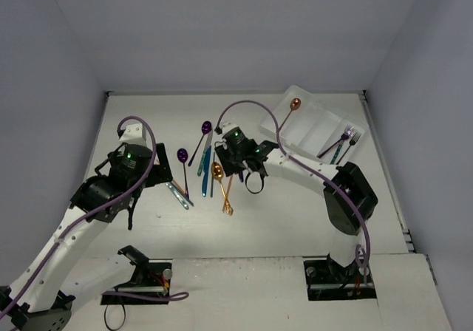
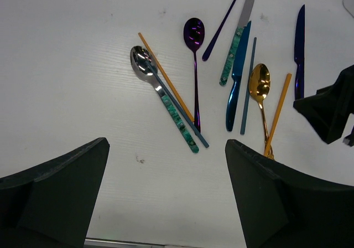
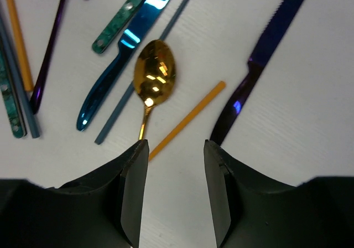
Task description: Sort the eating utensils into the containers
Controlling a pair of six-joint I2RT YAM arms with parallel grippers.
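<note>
Several eating utensils lie loose mid-table. In the right wrist view a gold spoon (image 3: 156, 71), an orange chopstick (image 3: 188, 119) and a dark purple knife (image 3: 260, 60) lie just ahead of my right gripper (image 3: 176, 146). It is open and low over the table, with the near end of the orange chopstick showing between its fingers. My left gripper (image 2: 166, 155) is wide open and empty, short of a silver spoon with a teal handle (image 2: 160, 93) and a purple spoon (image 2: 193, 37). The white tray (image 1: 319, 121) at the back right holds a gold spoon (image 1: 294, 106) and two forks (image 1: 347, 140).
A blue knife (image 2: 238, 76), a teal-handled knife (image 3: 119, 24) and a grey-blue chopstick (image 3: 144, 68) lie in the same cluster. The right arm's black gripper (image 2: 332, 109) shows at the right of the left wrist view. Walls close in the table on three sides.
</note>
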